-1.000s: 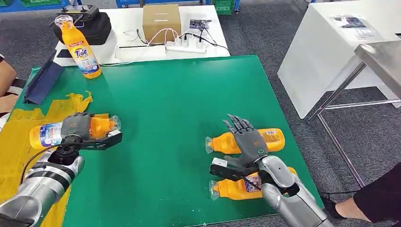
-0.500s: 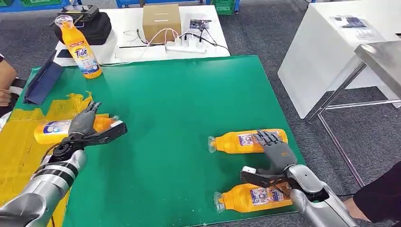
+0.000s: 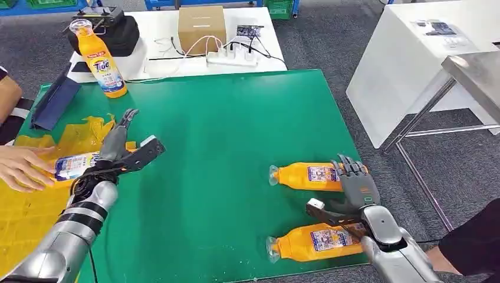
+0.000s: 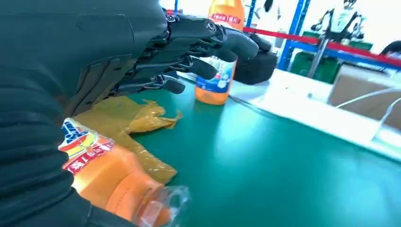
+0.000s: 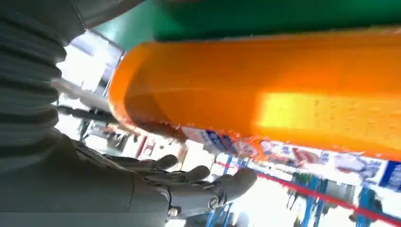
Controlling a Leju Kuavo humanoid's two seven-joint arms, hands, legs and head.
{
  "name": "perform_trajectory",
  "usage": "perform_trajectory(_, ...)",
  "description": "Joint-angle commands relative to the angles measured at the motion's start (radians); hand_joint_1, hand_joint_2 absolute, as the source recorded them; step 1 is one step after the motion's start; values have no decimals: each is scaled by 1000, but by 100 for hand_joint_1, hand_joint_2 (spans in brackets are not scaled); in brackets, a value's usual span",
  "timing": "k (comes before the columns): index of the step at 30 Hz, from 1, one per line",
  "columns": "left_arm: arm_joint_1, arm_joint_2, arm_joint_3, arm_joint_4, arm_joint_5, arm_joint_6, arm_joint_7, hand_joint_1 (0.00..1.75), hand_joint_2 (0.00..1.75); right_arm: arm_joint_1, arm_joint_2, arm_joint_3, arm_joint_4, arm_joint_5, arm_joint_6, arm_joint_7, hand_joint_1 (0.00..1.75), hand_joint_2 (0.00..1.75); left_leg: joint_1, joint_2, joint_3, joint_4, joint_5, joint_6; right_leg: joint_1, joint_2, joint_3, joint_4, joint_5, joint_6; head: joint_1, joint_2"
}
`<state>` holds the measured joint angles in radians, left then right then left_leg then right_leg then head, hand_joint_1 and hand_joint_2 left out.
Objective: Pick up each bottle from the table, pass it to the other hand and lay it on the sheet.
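A second ago the robot's left hand was wrapped around the orange plastic detergent bottle with a clear cap. Now its fingers have let go and stand spread wide above that bottle, which lies on its side on the crumpled yellow plastic sheet at the left end of the green table top. A person's hand has come in from the left edge and rests on the bottle's base end; the bottle sits about where it did.

The right hand has drawn back toward the table's near right corner. Earlier it lay over the farther lying orange bottle; now it sits between that bottle and the nearer lying orange bottle, fingers apart and holding nothing, with the fingertips overlapping the farther bottle's base; whether they touch it cannot be told. Both bottles have slid slightly to the right.

The upright orange bottle at the table's far left edge has not moved, and its label reads "Tide". The lying bottles carry blue and white labels too small to read. In the left wrist view, red and blue print on the released bottle's label is blurred.
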<state>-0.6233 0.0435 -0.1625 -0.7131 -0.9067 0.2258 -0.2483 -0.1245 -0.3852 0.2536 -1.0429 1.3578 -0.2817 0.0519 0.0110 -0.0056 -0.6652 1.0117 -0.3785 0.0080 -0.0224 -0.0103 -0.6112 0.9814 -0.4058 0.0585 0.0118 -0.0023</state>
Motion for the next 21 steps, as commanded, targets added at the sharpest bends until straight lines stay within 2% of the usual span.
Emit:
perform_trajectory(1, 76, -14, -94, -242, 97, -49, 41, 0, 175, -105, 143, -87, 187, 148, -172, 38, 0, 175, 1, 3, 3, 0, -2, 0, 1, 3, 3, -1, 0, -2, 0, 0)
perform_trajectory(4, 82, -17, -92, -231, 129, -42, 36, 0, 175, -134, 156, -94, 240, 158, -169, 39, 0, 175, 1, 3, 3, 0, -1, 0, 1, 3, 3, -1, 0, -2, 0, 0)
perform_trajectory(6, 93, -19, -86, -239, 163, -45, 19, 0, 175, -150, 160, -114, 285, 113, -106, 18, 0, 175, 1, 4, 5, -1, -2, 0, 1, 3, 4, -1, 0, -2, 1, 0)
perform_trajectory(8, 109, -21, -94, -273, 203, -60, -7, 0, 175, -170, 142, -150, 356, 14, -2, -50, 0, 175, 1, 4, 7, 0, -2, 0, 1, 4, 6, -1, -1, -3, 0, 0)
perform_trajectory(10, 111, -24, -115, -304, 240, -81, -31, 0, 175, -198, 113, -162, 442, -34, 26, -88, 0, 175, 1, 2, 4, 0, -1, 0, 1, 1, 3, -1, 0, -2, 0, 0)
perform_trajectory(11, 107, -32, -131, -320, 261, -94, -42, 0, 175, -217, 101, -169, 494, -48, 33, -98, 7, 175, 1, 2, 6, 0, -2, 0, 1, 1, 6, -1, -1, -3, 0, 0)
perform_trajectory(12, 107, -37, -141, -340, 282, -98, -50, 0, 175, -237, 99, -183, 539, -79, 57, -132, 40, 175, 1, 0, 4, 0, -1, 1, 1, 0, 4, -1, -1, -2, 1, 0)
perform_trajectory(13, 106, -37, -154, -355, 289, -100, -42, 0, 175, -244, 95, -184, 557, -86, 51, -146, 40, 175, 0, 0, 4, 0, 0, 1, 1, -1, 4, -1, -1, -2, 0, 0)
perform_trajectory(15, 106, -39, -170, -382, 323, -111, -66, 0, 175, -260, 94, -197, 597, -123, 111, -179, 131, 175, 1, -1, 6, 0, 0, 2, 1, -1, 5, -3, 0, -1, 0, 0)
perform_trajectory(17, 109, -41, -197, -420, 333, -113, -77, 0, 175, -269, 90, -196, 629, -143, 176, -198, 131, 175, 2, -1, 6, 1, 1, 3, 2, -2, 5, -4, 0, -1, 1, 0)
perform_trajectory(18, 110, -41, -210, -435, 340, -116, -81, 0, 175, -268, 86, -191, 636, -146, 194, -204, 124, 175, 1, -1, 6, 0, 2, 3, 1, -1, 3, -5, 0, -1, 1, 0)
perform_trajectory(19, 113, -40, -222, -450, 351, -124, -89, 0, 175, -266, 84, -189, 645, -153, 212, -214, 110, 175, 1, -1, 7, 0, 1, 3, 1, -2, 4, -6, 0, -2, 1, 0)
perform_trajectory(20, 115, -38, -240, -466, 352, -126, -88, 0, 175, -263, 82, -186, 653, -159, 227, -226, 131, 175, 1, -1, 8, 0, 1, 3, 1, -1, 4, -6, 0, -2, 1, 0)
perform_trajectory(21, 118, -37, -244, -475, 360, -130, -93, 0, 175, -260, 80, -183, 654, -160, 230, -235, 140, 175, 1, -2, 8, 0, 1, 3, 2, -2, 6, -7, 1, -2, 1, 0)
